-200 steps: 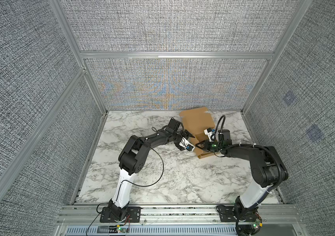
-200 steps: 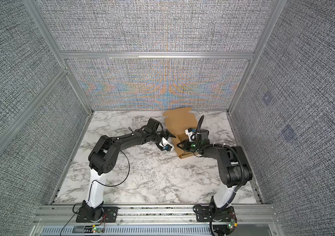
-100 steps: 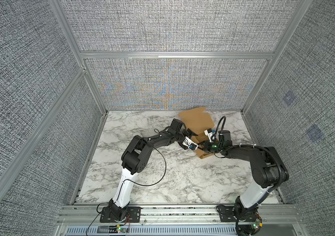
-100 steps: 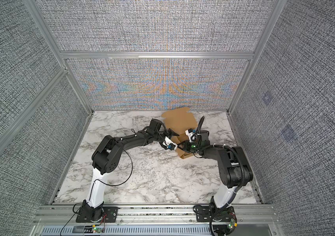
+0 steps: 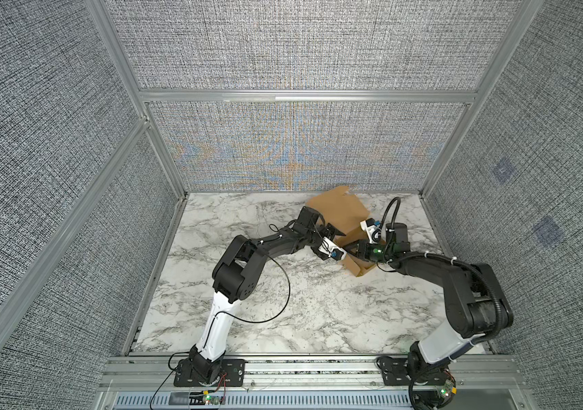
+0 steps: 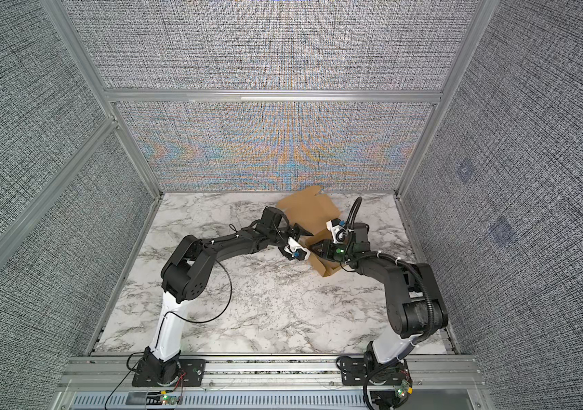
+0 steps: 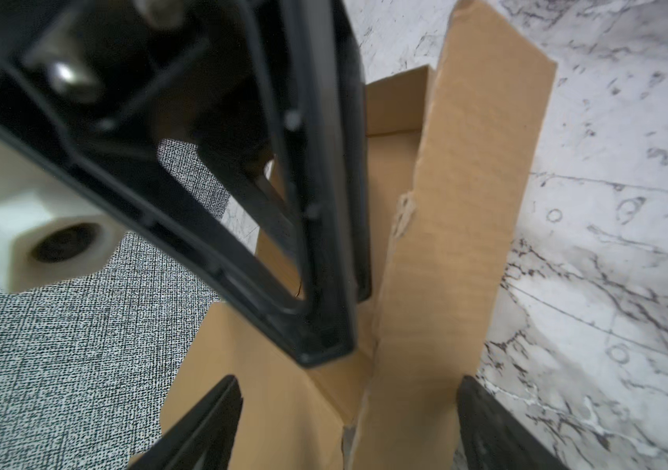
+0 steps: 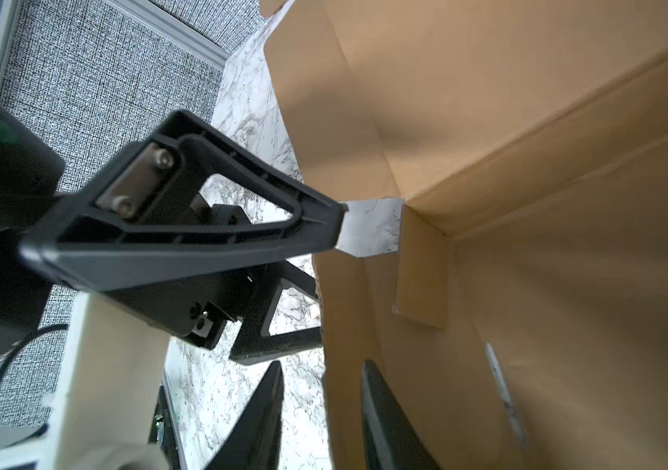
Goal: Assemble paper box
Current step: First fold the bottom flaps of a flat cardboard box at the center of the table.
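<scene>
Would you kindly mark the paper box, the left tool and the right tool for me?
paper box [image 5: 339, 209]: in a top view, on its large rear panel.
left tool [image 7: 348, 382]: left wrist view, midway between its fingertips.
right tool [image 8: 322, 366]: right wrist view, midway between its fingertips.

**Item:** table [image 5: 282, 305], flat top in a white marble pattern with grey veining. It is showing in both top views [image 6: 247, 309], with most of its surface lying bare.

**Carrying:** one paper box [image 5: 341, 209], plain tan corrugated cardboard, partly folded. It is sitting toward the far right corner, close to the back wall [image 5: 300, 149].

**Condition:** the box's broad flap [image 6: 306, 209] is rising toward that wall. Its lower, walled part is resting on the marble on the nearer side. In the left wrist view a cardboard side panel [image 7: 466, 203] is standing upright, just beside bare marble [image 7: 609, 244].
</scene>
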